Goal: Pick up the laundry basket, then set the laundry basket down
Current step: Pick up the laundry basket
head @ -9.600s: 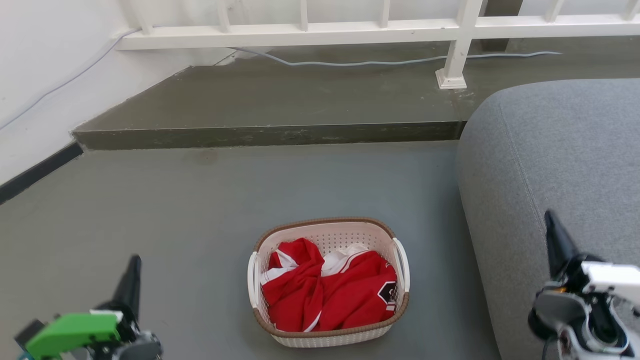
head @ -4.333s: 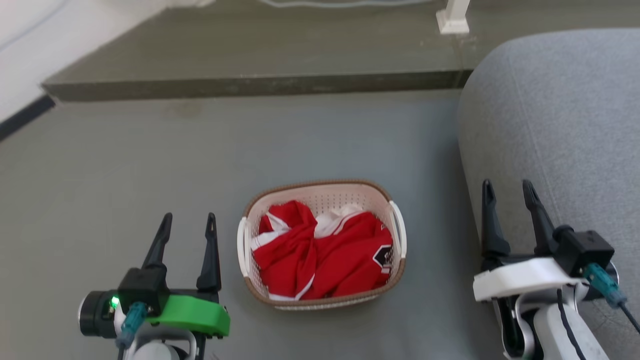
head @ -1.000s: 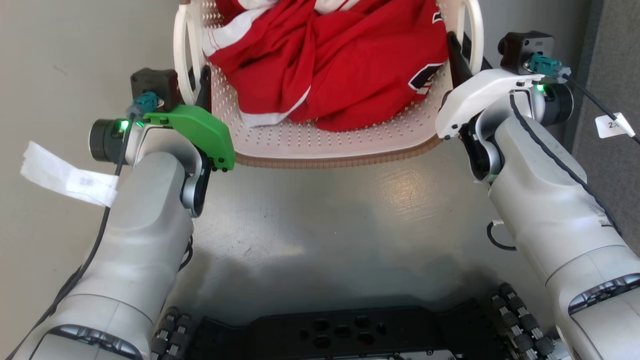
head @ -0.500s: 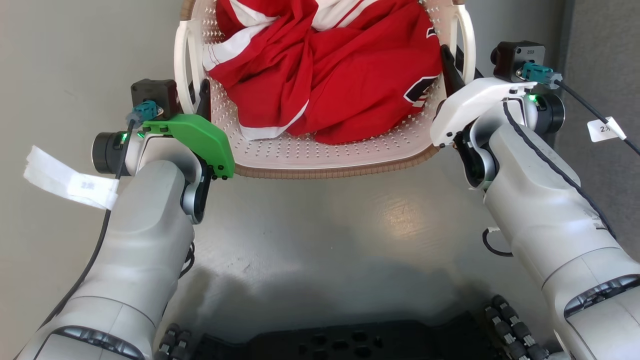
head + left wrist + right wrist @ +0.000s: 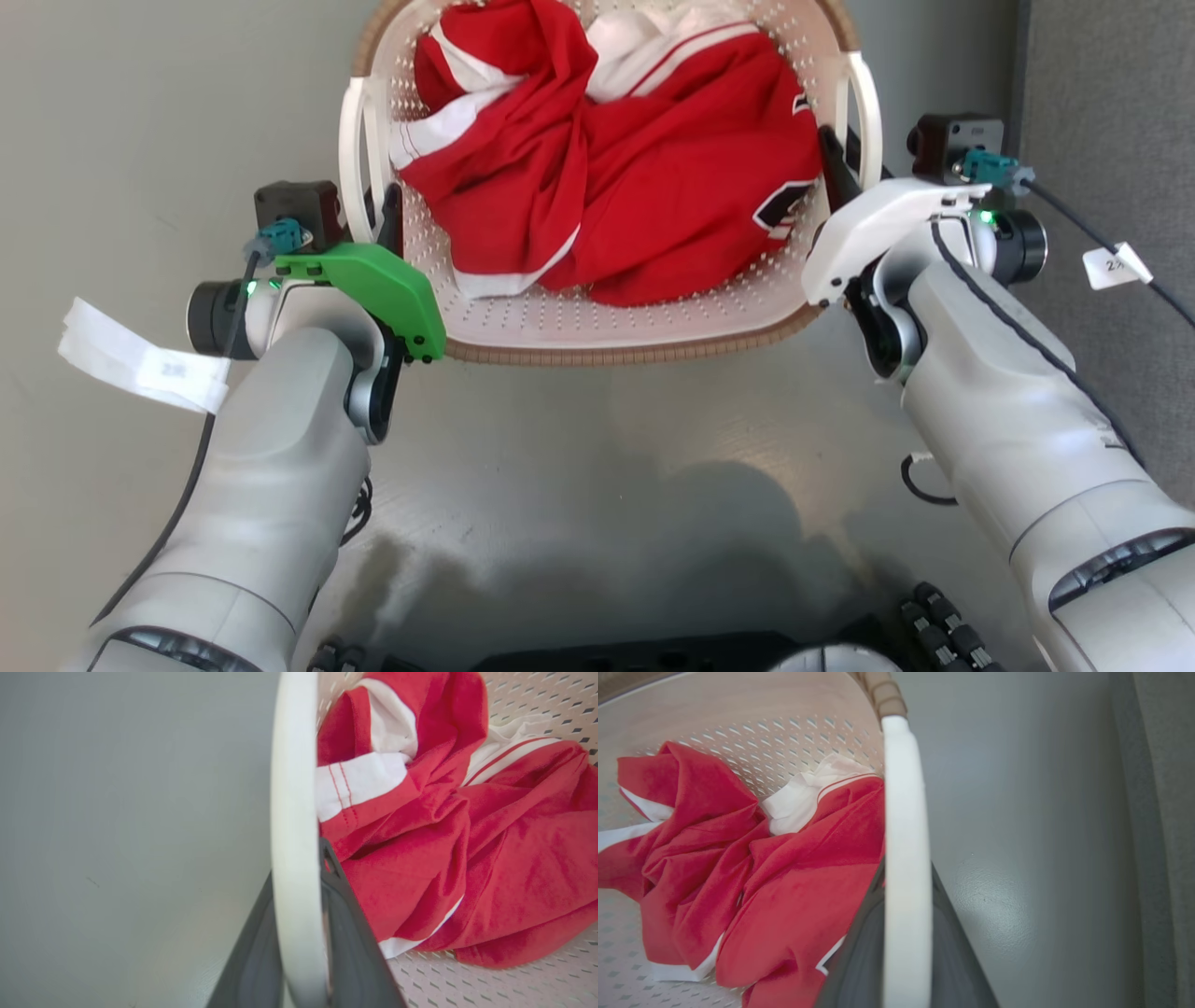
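1. position. the laundry basket [image 5: 616, 327] sits between your 2 arms, directly ahead of the robot's base, over the grey floor [image 5: 579, 467]. a red and white garment [image 5: 635, 187] lies bunched inside it. the grey sofa [image 5: 1102, 112] stands near its right side. these views do not show whether the basket's base touches the floor.

2. grip. the left gripper [image 5: 378, 215] is clenched on the left handle [image 5: 352, 140]. in the left wrist view, 1 dark finger [image 5: 348, 933] lies inside the white bar and the other outside, both against it. the right gripper [image 5: 840, 163] is clenched on the right handle [image 5: 870, 103] in the same manner, with 1 finger [image 5: 859, 956] on each side.

3. lift, as judged.
- raise both arms at the same rate, so that the rim stays level and the garment does not slide to 1 end.
- do not loosen either grip, because the smooth bars could slip along the fingers.
- do not spread or squeeze the arms, because the thin plastic handles may flex.
- allow clearance from the sofa on the right.

4. set-down. lower the basket evenly until its base rests flat, then release both handles.
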Available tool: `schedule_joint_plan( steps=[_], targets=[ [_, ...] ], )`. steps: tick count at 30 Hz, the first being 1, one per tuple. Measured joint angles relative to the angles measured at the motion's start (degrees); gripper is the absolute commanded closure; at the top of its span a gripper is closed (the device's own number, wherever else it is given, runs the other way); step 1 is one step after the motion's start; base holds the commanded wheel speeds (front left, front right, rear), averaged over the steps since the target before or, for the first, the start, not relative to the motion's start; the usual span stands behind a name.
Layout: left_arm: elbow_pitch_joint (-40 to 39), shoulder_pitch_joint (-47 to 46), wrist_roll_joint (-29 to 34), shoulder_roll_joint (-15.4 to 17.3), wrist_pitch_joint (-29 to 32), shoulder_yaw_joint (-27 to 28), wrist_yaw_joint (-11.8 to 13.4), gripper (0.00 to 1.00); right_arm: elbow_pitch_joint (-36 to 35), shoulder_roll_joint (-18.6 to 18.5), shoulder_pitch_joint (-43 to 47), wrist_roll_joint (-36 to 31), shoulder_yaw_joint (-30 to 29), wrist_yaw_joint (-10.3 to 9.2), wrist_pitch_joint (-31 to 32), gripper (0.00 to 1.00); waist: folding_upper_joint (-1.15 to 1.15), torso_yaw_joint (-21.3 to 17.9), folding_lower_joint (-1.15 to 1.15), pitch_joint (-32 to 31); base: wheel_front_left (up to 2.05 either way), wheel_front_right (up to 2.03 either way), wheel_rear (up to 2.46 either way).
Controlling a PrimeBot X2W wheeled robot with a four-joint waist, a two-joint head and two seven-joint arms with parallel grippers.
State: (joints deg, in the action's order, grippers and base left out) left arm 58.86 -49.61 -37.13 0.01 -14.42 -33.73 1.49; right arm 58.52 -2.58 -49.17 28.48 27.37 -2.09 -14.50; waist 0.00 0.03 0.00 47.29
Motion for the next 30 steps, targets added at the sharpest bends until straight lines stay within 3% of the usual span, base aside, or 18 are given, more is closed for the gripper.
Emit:
schedule_joint_plan(
  steps=[30],
  targets=[
    [1.89,5.16,-3.65,-0.23,0.01,-3.20,0.55,1.00,2.67,0.35,4.78,4.54,4.70,0.01,0.00,1.00,0.00,0.52,0.00,-8.39,0.00,0.00,0.00]
  ],
)
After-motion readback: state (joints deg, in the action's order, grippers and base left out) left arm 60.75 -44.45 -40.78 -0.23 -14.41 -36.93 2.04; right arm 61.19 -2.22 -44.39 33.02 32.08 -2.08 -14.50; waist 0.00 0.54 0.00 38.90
